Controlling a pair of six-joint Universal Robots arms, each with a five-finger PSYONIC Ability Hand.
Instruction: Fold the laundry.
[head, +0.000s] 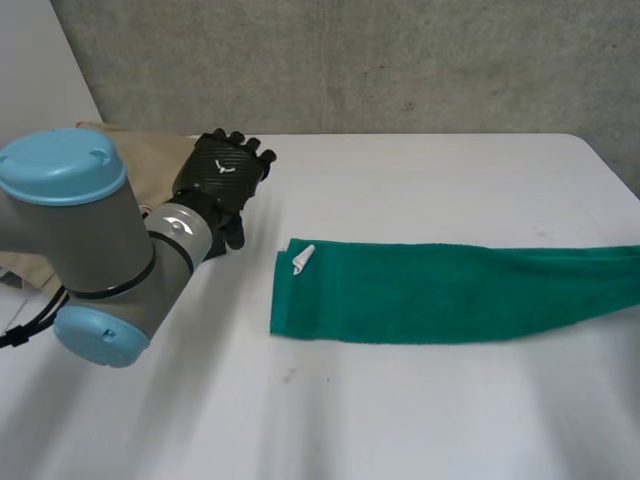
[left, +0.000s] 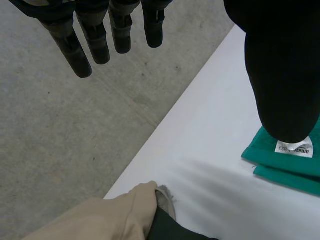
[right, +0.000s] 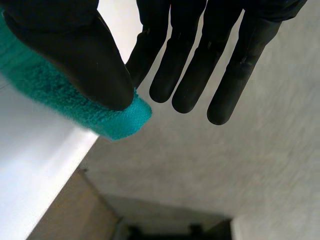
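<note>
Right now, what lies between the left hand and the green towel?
Only bare table separates the left hand from the green towel, per the head view.

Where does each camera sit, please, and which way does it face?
Head view: behind the arms, looking down at the white table; left arm and left hand show.
Left wrist view: along the open left hand, towards table edge and floor.
Right wrist view: along the right hand pinching the green towel.
All share the green towel.
</note>
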